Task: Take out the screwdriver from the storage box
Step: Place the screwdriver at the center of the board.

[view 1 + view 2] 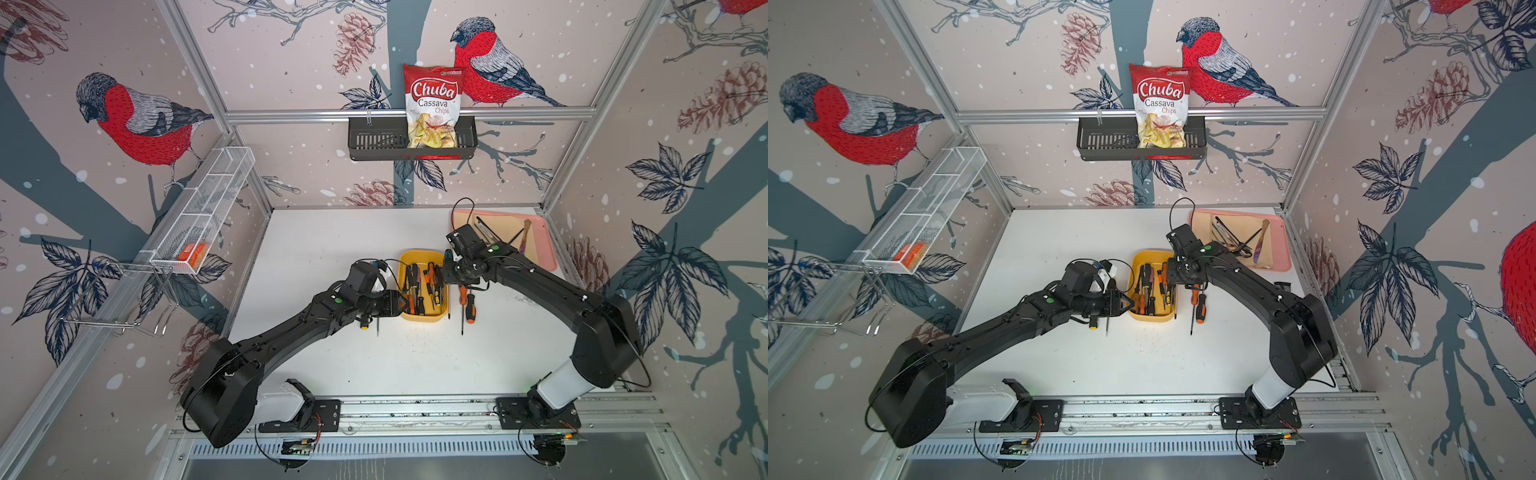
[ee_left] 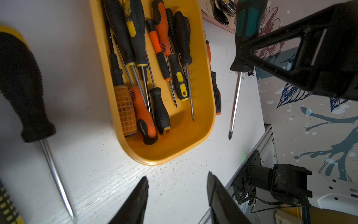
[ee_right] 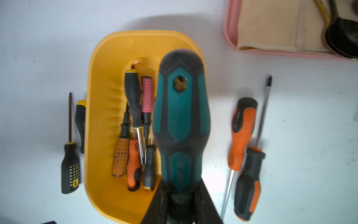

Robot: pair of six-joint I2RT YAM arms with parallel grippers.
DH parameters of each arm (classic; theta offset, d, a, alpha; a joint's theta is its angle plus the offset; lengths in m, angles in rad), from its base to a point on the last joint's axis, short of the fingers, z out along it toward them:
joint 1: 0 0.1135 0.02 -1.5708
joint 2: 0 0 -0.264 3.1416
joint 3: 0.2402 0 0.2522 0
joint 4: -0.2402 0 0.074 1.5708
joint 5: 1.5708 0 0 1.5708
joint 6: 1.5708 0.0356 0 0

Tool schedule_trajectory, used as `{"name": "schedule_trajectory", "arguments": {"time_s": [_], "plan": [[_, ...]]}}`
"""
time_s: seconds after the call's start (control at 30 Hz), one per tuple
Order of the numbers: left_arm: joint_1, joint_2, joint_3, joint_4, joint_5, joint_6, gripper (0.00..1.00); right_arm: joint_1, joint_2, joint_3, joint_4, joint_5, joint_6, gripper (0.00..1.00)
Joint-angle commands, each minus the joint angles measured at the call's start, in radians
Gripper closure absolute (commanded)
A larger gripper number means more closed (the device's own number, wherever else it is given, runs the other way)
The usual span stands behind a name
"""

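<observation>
right gripper (image 3: 182, 186) pinches teal screwdriver (image 3: 180, 120) | over frame-right rim of storage box (image 1: 422, 319), axis along box | left gripper (image 2: 177, 177) part-spread, empty

Screwdrivers (image 1: 419, 286) lie in the storage box (image 1: 423, 318); on the tabletop (image 1: 332, 249), a pair (image 1: 470, 307) right of it, another pair (image 3: 70, 168) left, the tray (image 1: 549, 249) behind-right.

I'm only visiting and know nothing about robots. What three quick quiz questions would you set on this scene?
1. True or false: the left end effector grips a screwdriver.
2. Which screwdriver does the right end effector hold? A) teal and black B) pink C) yellow
3. Fill in: the storage box holds several ____.
Key: 1 false, it is open and empty. 2 A, the teal screwdriver. 3 screwdrivers.
</observation>
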Motion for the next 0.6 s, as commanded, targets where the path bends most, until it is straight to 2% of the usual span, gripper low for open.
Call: {"name": "schedule_trajectory", "arguments": {"time_s": [0.0, 0.2, 0.57], "plan": [[-0.012, 0.010, 0.015, 0.053, -0.006, -0.004, 0.49, -0.052, -0.048, -0.055, -0.041, 0.024, -0.029, 0.88], [-0.024, 0.024, 0.012, 0.065, -0.008, -0.010, 0.49, -0.166, -0.080, -0.159, -0.043, 0.053, -0.067, 0.88], [-0.027, 0.002, -0.006, 0.051, -0.029, -0.011, 0.49, -0.249, 0.009, -0.220, 0.044, 0.060, -0.121, 0.88]]}}
